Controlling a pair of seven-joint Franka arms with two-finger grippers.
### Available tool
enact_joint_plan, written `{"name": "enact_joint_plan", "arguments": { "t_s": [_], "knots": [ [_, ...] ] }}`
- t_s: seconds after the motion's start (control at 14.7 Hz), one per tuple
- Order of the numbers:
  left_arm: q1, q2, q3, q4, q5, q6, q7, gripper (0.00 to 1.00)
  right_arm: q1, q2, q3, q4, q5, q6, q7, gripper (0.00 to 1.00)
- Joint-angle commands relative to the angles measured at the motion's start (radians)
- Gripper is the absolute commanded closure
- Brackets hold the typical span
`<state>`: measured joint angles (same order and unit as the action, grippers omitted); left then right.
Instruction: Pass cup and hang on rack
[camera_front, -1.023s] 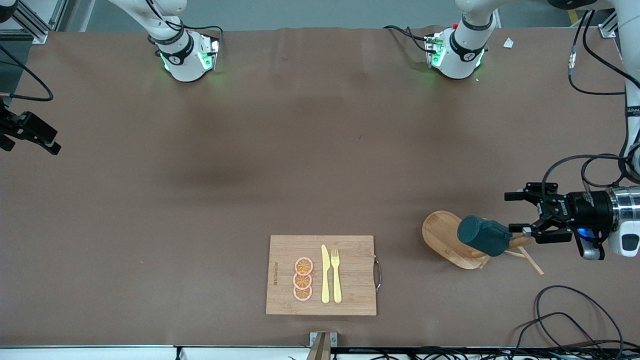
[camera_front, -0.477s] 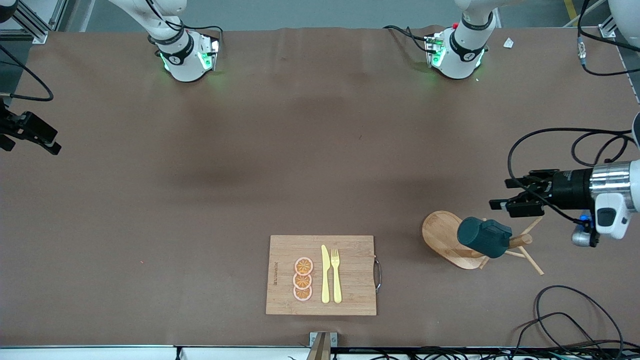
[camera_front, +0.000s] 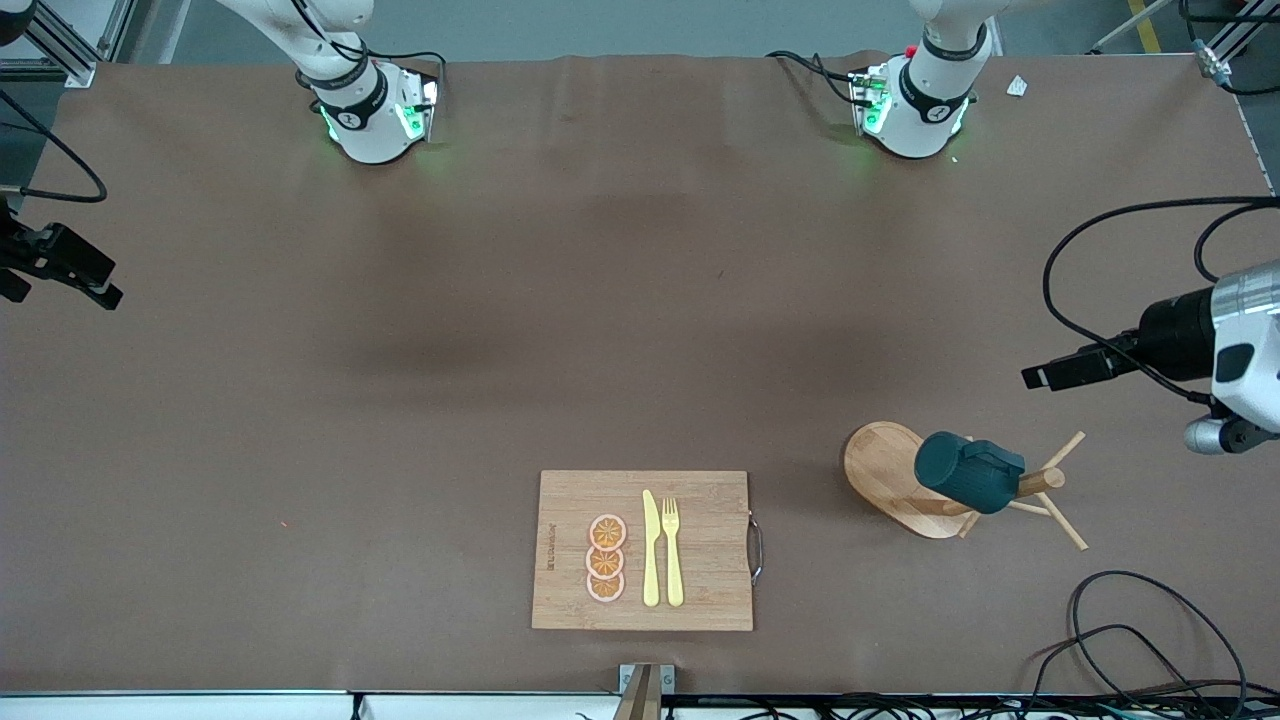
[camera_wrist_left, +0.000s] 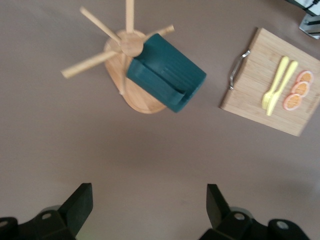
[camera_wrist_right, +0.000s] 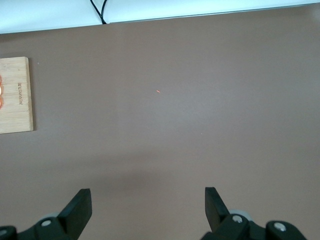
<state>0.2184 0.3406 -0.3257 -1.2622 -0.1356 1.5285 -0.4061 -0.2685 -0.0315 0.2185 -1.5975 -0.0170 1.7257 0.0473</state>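
Cup (camera_front: 968, 472) hangs on a peg of the rack (camera_front: 892, 478), toward the left arm's end; left gripper (camera_front: 1062, 374) empty, jaws apart; lift it clear without brushing pegs; right gripper (camera_wrist_right: 148, 207) waits, jaws apart.

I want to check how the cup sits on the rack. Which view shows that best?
The left wrist view: it looks down on the cup, hanging tilted from a peg beside the rack post. The front view shows the cup smaller, covering much of the post. The right wrist view shows no cup.
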Motion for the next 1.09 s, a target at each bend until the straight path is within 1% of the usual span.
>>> {"name": "enact_joint_plan", "arguments": {
  "t_s": [0.0,0.14,0.2,0.27,0.34,0.41,0.55,0.68,1.02],
  "knots": [
    [-0.048,-0.127,0.008,-0.049,0.120,-0.005,0.029,0.00,-0.009,-0.027,0.005,-0.032,0.015,0.012,-0.011,0.00],
    [-0.059,-0.205,0.023,-0.092,0.178,-0.010,0.093,0.00,-0.009,-0.027,0.004,-0.032,0.022,0.012,-0.011,0.00],
    [-0.074,-0.248,0.062,-0.117,0.180,-0.010,0.151,0.00,-0.009,-0.027,0.004,-0.032,0.022,0.012,-0.011,0.00],
    [-0.108,-0.277,0.117,-0.135,0.179,-0.010,0.206,0.00,-0.009,-0.027,0.004,-0.032,0.022,0.012,-0.011,0.00],
    [-0.135,-0.288,0.172,-0.141,0.174,-0.011,0.248,0.00,-0.009,-0.027,0.004,-0.032,0.022,0.012,-0.011,0.00],
    [-0.151,-0.305,0.201,-0.147,0.172,-0.019,0.277,0.00,-0.009,-0.027,0.004,-0.032,0.023,0.012,-0.011,0.00],
    [-0.157,-0.362,0.217,-0.202,0.172,-0.028,0.300,0.00,-0.009,-0.027,0.004,-0.033,0.023,0.012,-0.011,0.00],
    [-0.171,-0.440,0.217,-0.297,0.171,-0.028,0.303,0.00,-0.009,-0.027,0.004,-0.033,0.023,0.014,-0.011,0.00],
    [-0.168,-0.529,0.217,-0.423,0.111,-0.028,0.305,0.00,-0.009,-0.027,0.004,-0.033,0.023,0.014,-0.011,0.00]
  ]
}}
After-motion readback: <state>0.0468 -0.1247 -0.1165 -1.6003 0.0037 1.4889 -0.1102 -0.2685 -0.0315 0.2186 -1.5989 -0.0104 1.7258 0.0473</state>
